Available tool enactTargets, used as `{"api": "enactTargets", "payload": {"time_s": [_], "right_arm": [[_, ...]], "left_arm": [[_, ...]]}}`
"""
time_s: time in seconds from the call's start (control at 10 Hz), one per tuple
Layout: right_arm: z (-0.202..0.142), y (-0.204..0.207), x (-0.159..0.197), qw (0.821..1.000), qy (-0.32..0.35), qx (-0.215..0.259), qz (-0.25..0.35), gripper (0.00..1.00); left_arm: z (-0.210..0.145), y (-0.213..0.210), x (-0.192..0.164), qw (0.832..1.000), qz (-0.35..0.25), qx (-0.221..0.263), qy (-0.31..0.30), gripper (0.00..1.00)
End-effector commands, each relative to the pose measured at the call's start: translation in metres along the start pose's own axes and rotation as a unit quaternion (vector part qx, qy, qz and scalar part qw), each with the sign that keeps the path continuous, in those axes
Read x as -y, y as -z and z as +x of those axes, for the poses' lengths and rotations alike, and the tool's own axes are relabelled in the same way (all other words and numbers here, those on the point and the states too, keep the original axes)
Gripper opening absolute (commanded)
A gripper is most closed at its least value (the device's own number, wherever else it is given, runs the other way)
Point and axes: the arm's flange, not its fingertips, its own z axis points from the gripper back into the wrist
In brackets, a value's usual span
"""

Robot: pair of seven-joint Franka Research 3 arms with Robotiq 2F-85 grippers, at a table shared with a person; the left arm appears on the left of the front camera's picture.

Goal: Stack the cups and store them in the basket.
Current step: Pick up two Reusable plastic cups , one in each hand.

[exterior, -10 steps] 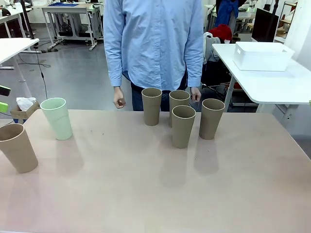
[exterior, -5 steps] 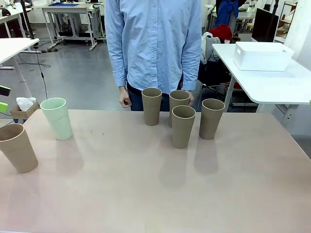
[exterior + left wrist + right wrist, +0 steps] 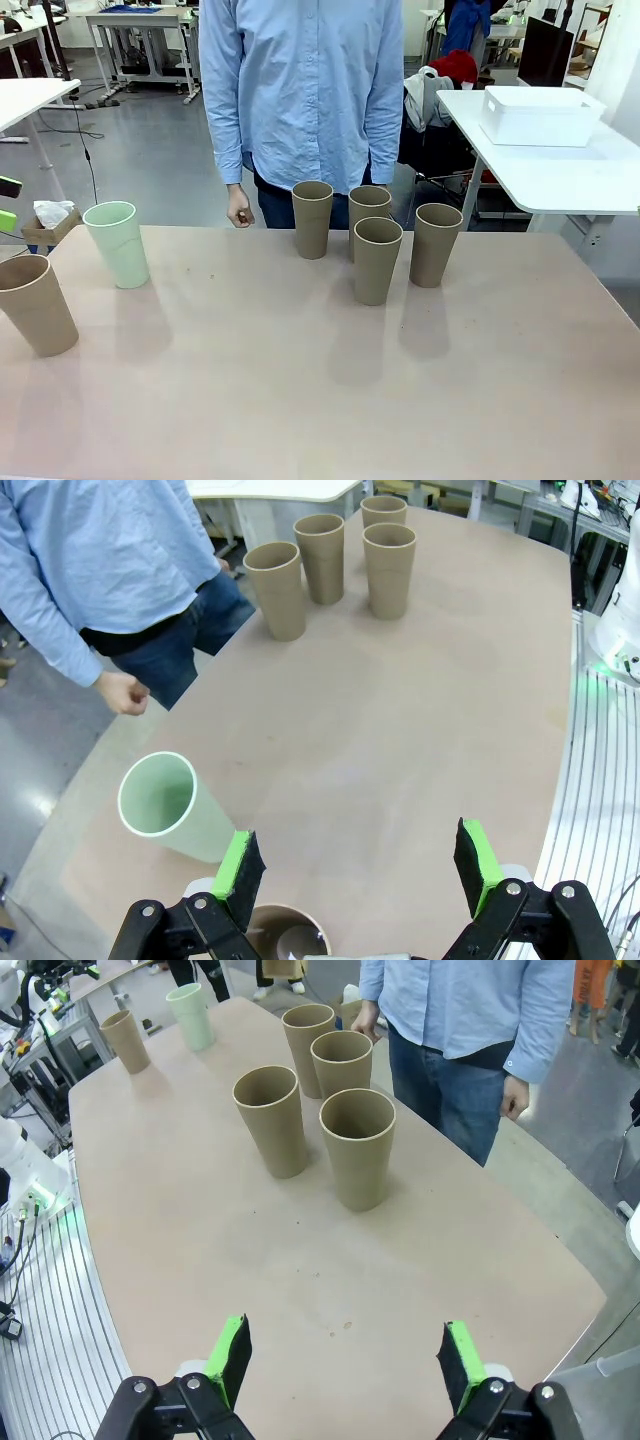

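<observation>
Several tan-brown cups stand upright in a cluster at the far middle of the table, the nearest of them [image 3: 377, 260] in front. A mint-green cup [image 3: 117, 244] stands at the far left, and one more brown cup [image 3: 37, 305] at the left edge. The white basket [image 3: 540, 115] sits on a separate table at the back right. My left gripper [image 3: 358, 865] hangs open above the left end, with the mint cup [image 3: 175, 810] and a brown cup [image 3: 285, 935] just below it. My right gripper [image 3: 345, 1358] is open over bare table, short of the closest brown cup [image 3: 357, 1145].
A person in a light blue shirt stands at the table's far edge behind the cluster, one hand [image 3: 238, 210] hanging beside the leftmost cup of the cluster. The near half of the table [image 3: 300, 400] is bare.
The person has shifted to the left along the far edge, and the hand has swung with them. The cups have not moved.
</observation>
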Motion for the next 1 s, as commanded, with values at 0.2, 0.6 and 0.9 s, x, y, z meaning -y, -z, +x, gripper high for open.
{"api": "enactTargets", "payload": {"time_s": [0.2,0.6,0.9], "right_arm": [[-0.0002,0.0007,0.0024,1.000,-0.011,0.013,0.002,1.00],[-0.0002,0.0007,0.0024,1.000,-0.011,0.013,0.002,1.00],[-0.0002,0.0007,0.0024,1.000,-0.011,0.013,0.002,1.00]], "left_arm": [[-0.0010,-0.0007,-0.0003,1.000,-0.003,-0.001,0.011,1.00],[-0.0010,-0.0007,-0.0003,1.000,-0.003,-0.001,0.011,1.00],[-0.0010,-0.0007,-0.0003,1.000,-0.003,-0.001,0.011,1.00]]}}
